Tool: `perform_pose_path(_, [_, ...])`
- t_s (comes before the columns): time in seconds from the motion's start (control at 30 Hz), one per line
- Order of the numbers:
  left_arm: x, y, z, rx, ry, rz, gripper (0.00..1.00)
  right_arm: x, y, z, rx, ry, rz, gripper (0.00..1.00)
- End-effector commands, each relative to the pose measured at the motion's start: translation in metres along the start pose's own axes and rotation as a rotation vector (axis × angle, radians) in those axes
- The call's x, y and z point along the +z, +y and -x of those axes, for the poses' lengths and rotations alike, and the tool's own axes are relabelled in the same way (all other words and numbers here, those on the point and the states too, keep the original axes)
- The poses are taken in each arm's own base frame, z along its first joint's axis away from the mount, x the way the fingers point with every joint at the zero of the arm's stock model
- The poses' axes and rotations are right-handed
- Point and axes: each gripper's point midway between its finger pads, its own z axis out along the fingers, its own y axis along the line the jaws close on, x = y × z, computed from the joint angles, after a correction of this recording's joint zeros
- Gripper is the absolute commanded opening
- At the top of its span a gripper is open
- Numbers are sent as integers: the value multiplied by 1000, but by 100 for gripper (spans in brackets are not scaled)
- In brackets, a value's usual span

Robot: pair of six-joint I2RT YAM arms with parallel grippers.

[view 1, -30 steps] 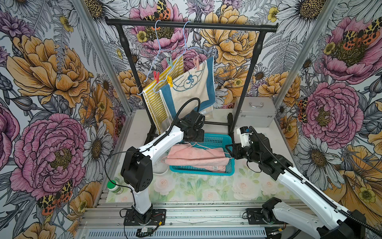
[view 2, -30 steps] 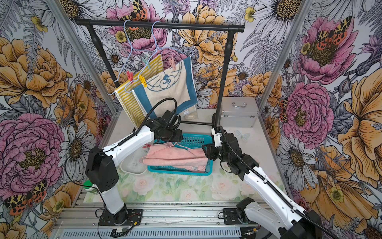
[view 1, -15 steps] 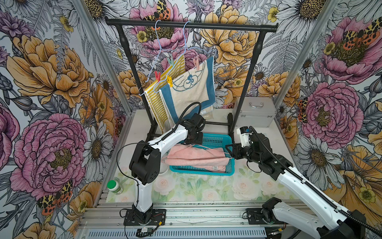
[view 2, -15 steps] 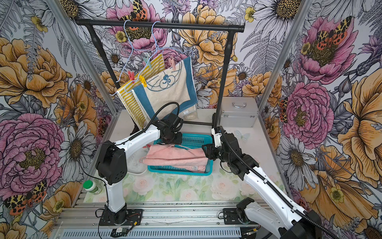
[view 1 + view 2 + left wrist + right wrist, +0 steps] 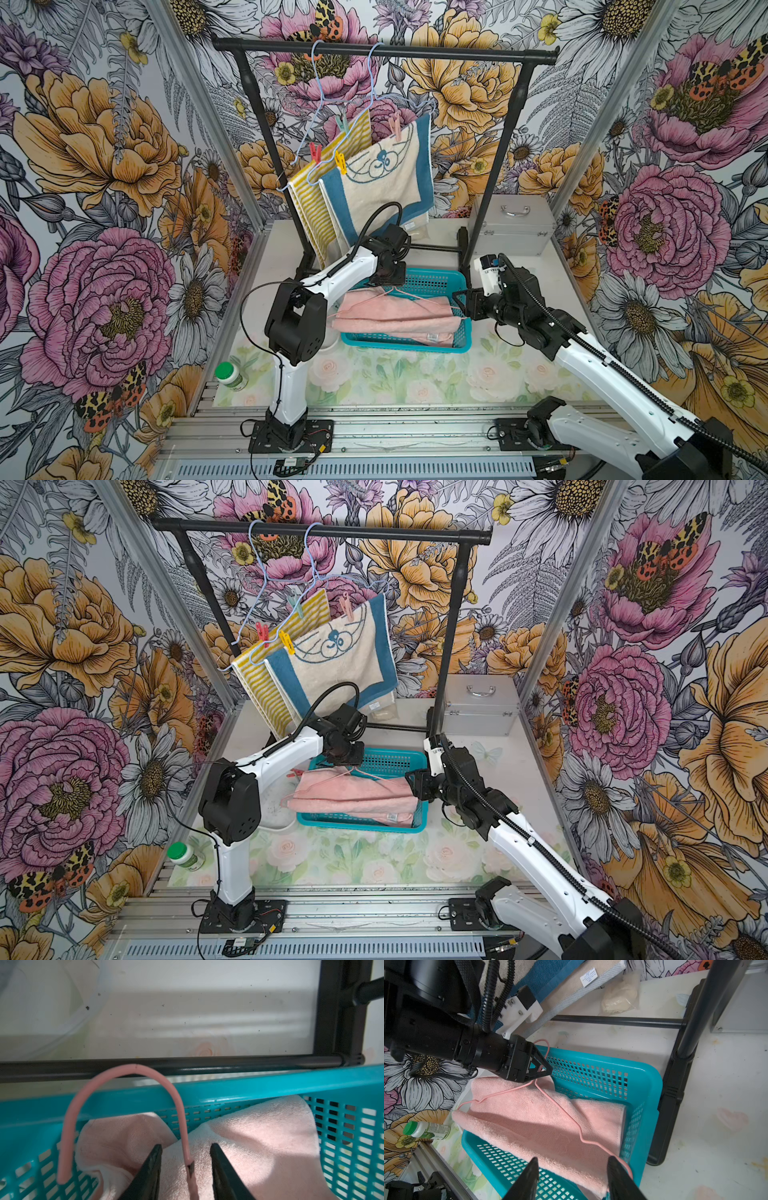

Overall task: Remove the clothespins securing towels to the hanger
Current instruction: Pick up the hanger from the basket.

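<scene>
Left gripper (image 5: 185, 1145): parted, straddling neck of pink hanger (image 5: 133, 1067) without touching, at far rim of basket (image 5: 249, 1086).
Right gripper (image 5: 573, 1159): parted, over pink towel (image 5: 542, 1118) at basket's right edge.
Clips: red clip (image 5: 315, 151), mint clip (image 5: 341, 124) on top edge of striped towel (image 5: 307, 199); yellow clip (image 5: 340, 162), pink clip (image 5: 396, 124) on cream towel (image 5: 382, 187); both hanging from rack (image 5: 457, 52).

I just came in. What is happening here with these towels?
A pink towel on its pink hanger lies in the teal basket. The left tool has its jaws open around the hanger's neck, not gripping; the right tool is open at the basket's other end. On the rack, the striped towel and the blue-bordered towel hang clipped by clothespins: red, green, yellow, pink.
</scene>
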Motion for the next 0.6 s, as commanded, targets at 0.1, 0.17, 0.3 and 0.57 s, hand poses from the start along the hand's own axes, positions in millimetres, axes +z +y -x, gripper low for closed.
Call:
perform_pose_path(0.1, [-3, -8, 8, 9, -20, -16, 25, 0, 3, 10, -28, -20, 7, 53])
perform_pose_path(0.17, [-5, -9, 9, 12, -25, -19, 20, 0, 3, 10, -31, -18, 7, 53])
perform_pose_path(0.3, [-12, -12, 17, 22, -60, -13, 9, -1, 4, 12, -36, -25, 10, 53])
perform_pose_path(0.57, [-48, -18, 36, 31, -171, -2, 0, -10, 16, 18, -62, -44, 61, 53])
